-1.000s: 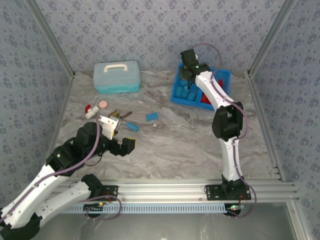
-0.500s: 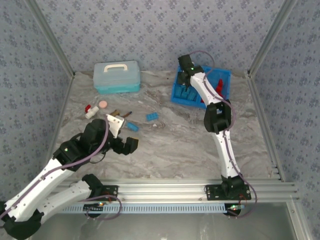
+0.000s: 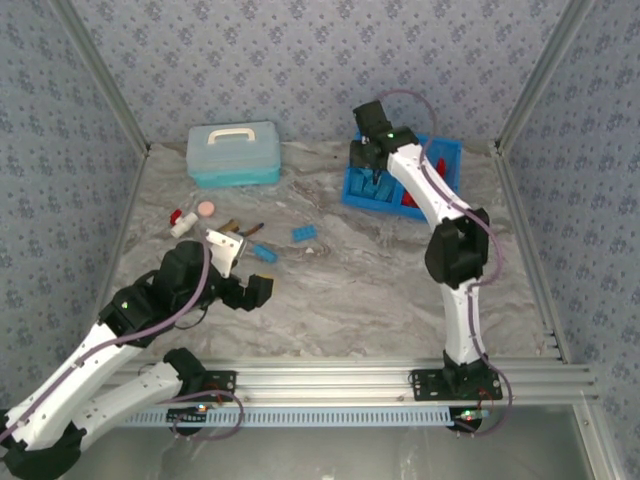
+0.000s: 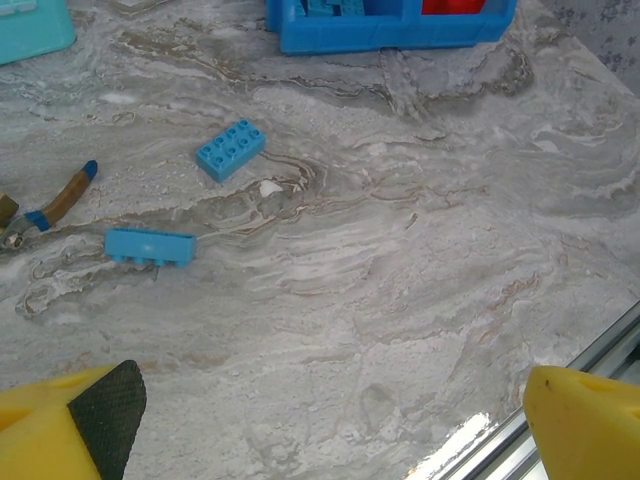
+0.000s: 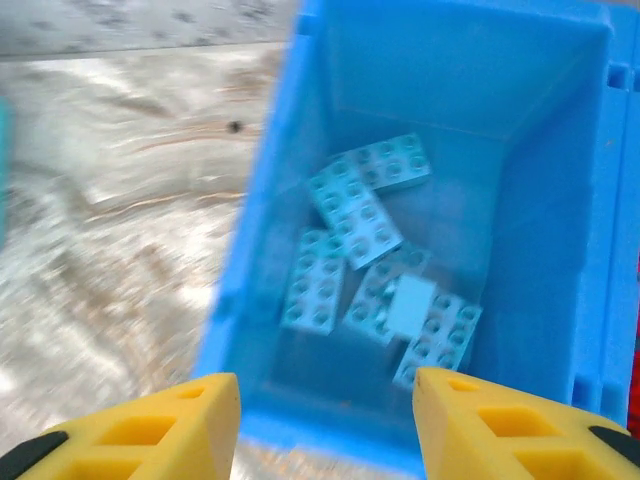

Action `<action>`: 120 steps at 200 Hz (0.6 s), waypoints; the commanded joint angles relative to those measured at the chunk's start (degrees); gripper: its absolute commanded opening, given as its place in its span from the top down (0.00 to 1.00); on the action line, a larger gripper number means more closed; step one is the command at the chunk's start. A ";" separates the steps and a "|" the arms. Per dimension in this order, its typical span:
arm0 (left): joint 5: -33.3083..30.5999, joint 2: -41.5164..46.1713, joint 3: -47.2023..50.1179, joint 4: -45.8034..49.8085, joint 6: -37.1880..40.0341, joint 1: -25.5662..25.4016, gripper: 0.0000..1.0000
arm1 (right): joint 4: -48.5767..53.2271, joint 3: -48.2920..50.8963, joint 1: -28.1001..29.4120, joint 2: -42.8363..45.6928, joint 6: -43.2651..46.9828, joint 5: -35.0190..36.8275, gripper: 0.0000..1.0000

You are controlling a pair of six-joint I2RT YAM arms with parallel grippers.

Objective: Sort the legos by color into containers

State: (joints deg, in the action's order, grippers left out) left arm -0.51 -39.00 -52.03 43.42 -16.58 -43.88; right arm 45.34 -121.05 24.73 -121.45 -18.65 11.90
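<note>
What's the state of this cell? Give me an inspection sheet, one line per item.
Surface: marbled grey table; no spills seen.
Job's things: blue tray; light blue bricks in its left compartment, red bricks in the right. Loose on the table are a studs-up light blue brick and a second light blue brick.
Clutter: turquoise lidded case, red-and-white capped item, pink disc, blue-tipped tool.
Grippers: left gripper open, empty, above the table near the loose bricks; right gripper open, empty, over the left compartment.
Cables: purple cable along the left arm, another cable looped at the right wrist; no snag seen.
Surroundings: patterned walls, aluminium rail.
</note>
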 commanded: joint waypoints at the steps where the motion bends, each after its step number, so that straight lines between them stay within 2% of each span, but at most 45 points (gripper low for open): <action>1: 0.23 1.10 -1.67 -0.88 -0.03 -0.06 0.01 | -2.00 6.98 6.20 5.59 2.62 1.11 0.47; 26: 0.46 1.47 -1.13 -0.95 -0.64 -0.07 0.01 | -2.86 12.33 11.62 6.93 -0.59 0.35 0.42; 48: 0.74 1.95 -1.05 -0.69 -1.29 -0.09 0.01 | -4.71 14.99 15.68 5.31 0.89 -0.21 0.30; 53: 0.81 2.03 -1.06 -0.50 -1.43 -0.10 0.01 | -4.57 15.06 16.14 4.62 1.33 -0.38 0.25; 56: 0.86 2.14 -1.09 -0.35 -1.56 -0.08 0.01 | -4.24 14.95 16.29 4.00 1.58 -0.73 0.17; 66: 0.94 2.55 -1.22 0.23 -1.88 -0.07 0.01 | -3.30 14.50 16.40 2.42 1.80 -2.05 0.01; 120: 0.37 4.91 0.09 0.30 -2.98 -0.11 0.01 | -2.25 12.65 17.11 -5.42 1.47 -5.27 0.00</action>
State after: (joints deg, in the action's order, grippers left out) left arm -0.49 -34.85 -52.03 43.53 -18.55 -43.88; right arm 41.78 -106.91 41.54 -124.16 -17.19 8.47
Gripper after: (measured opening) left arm 0.993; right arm 0.997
